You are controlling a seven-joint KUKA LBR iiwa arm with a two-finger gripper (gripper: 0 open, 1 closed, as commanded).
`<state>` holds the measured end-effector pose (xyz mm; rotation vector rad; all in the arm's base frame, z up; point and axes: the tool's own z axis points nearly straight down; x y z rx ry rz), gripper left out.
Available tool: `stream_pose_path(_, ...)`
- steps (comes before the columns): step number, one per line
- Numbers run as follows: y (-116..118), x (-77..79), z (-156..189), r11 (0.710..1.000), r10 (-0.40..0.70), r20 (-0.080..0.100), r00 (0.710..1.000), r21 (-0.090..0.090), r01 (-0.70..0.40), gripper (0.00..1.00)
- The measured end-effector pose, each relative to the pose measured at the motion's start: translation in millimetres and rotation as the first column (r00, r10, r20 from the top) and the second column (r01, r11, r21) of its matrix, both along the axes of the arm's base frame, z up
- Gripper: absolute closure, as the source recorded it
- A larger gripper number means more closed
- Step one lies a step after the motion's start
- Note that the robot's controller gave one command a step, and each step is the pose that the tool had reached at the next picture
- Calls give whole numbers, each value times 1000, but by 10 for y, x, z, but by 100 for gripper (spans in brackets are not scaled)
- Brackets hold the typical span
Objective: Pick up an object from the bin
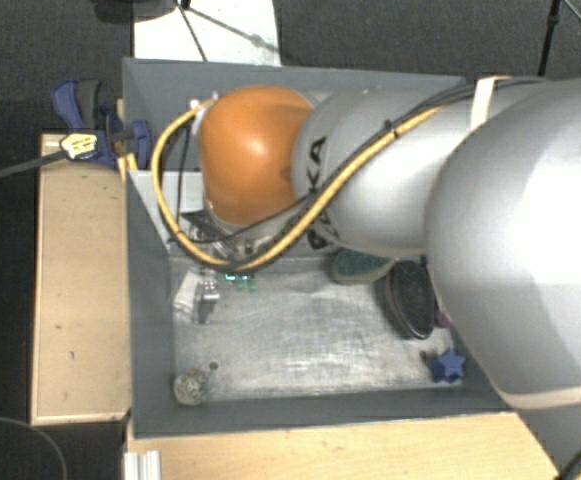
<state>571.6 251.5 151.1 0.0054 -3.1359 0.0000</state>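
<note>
My gripper (202,300) hangs below the arm's orange cover, low over the floor on the left side of the bin. Its pale metal end is close to the left wall, and I cannot make out anything held in it. A small grey-brown ball (190,386) lies in the near left corner, a little below the gripper. A tiny dark speck (213,366) sits beside the ball.
A dark oval disc (410,298) leans at the right, partly under the arm. A teal thing (355,266) peeks out behind it. A blue star-shaped piece (447,365) lies in the near right corner. The arm covers the back of the bin.
</note>
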Motion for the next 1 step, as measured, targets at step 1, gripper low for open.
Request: stream_pose_path(1, 16, 151, -817, 972, 236, 5, 972, 0, -236, 0)
